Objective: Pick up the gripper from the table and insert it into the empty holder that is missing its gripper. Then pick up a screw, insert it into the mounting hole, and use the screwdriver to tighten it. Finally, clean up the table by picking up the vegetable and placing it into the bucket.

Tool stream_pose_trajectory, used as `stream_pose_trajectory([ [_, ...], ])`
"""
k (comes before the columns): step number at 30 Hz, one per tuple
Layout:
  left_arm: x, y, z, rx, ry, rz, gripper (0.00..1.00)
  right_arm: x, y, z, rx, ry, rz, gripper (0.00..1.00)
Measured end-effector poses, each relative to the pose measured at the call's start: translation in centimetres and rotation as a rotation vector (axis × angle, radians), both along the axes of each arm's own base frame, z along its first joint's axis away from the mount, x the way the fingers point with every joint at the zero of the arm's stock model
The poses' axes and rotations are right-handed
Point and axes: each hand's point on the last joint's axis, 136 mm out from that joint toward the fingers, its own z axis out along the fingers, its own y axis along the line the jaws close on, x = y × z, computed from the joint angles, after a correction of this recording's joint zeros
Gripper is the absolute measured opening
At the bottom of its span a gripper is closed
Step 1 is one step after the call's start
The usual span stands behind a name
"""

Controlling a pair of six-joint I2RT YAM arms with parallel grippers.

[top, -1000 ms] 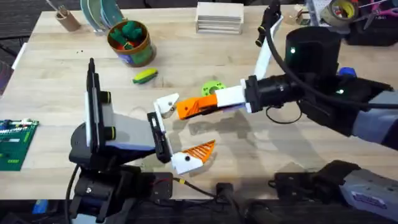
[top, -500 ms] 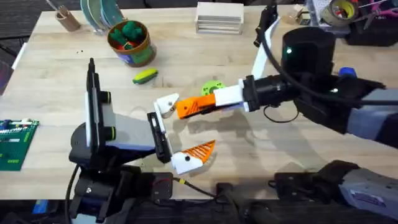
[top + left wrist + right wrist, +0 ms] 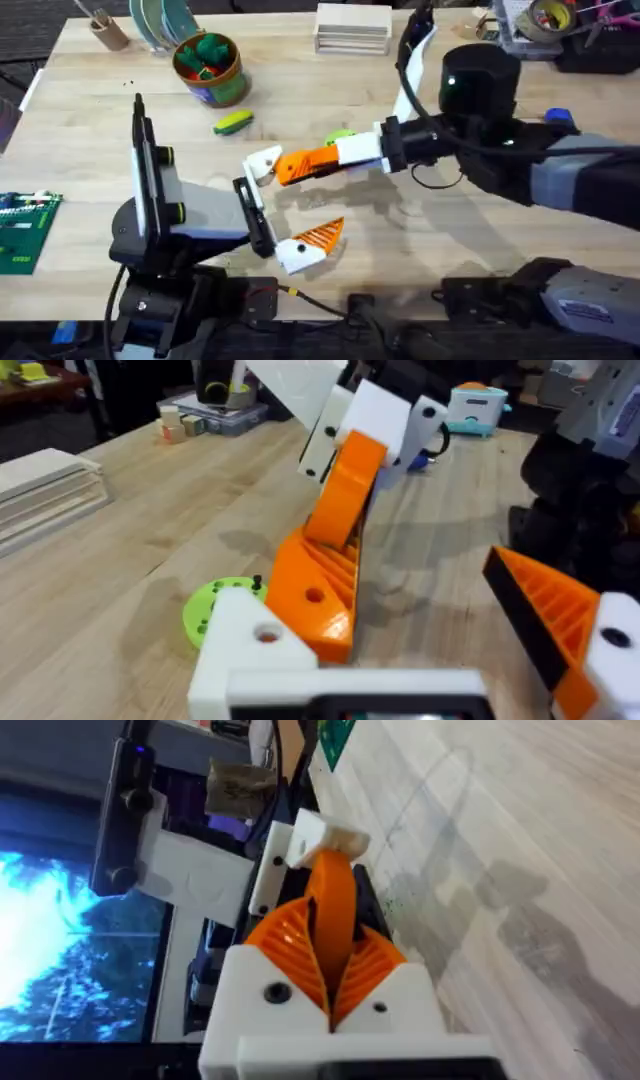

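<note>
The gripper (image 3: 295,165), a small orange ribbed wedge, is clamped in my right gripper (image 3: 320,160), which reaches in from the right. In the left wrist view the orange gripper (image 3: 322,585) lies against the white holder (image 3: 245,645), the bare jaw of my left gripper (image 3: 410,630). My left gripper (image 3: 285,205) stands open; its other jaw carries an orange pad (image 3: 320,236). In the right wrist view the wedge (image 3: 330,900) sticks out of my right gripper (image 3: 330,970) and its tip meets the holder (image 3: 300,845). The yellow-green vegetable (image 3: 233,122) lies near the bucket (image 3: 212,88).
A bright green disc (image 3: 340,136) lies under the right gripper. A stack of white blocks (image 3: 352,26) stands at the back, a brown cup (image 3: 108,32) at the far left, a green circuit board (image 3: 22,230) on the left edge. A blue handle (image 3: 557,117) shows behind the right arm.
My right gripper has moved left and slightly farther away with the orange gripper, pressing it closer to the holder. The left arm shifted a little.
</note>
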Motion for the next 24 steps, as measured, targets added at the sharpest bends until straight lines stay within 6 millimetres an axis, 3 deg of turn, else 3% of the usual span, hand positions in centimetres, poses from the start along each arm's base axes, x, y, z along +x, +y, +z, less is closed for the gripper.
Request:
stream_pose_trajectory([
  [14,1.3,0.7,0.0,0.001,0.004,0.083,0.993,0.5,1.9,-1.3,0.056,0.054,0.059,0.012],
  [19,0.8,0.5,0.0,-0.008,0.023,0.054,0.993,0.3,2.2,-2.0,0.052,0.087,0.081,0.012],
  [24,0.3,0.2,0.0,-0.008,0.021,0.021,0.993,0.3,2.6,-1.4,0.078,0.052,0.095,0.011],
])
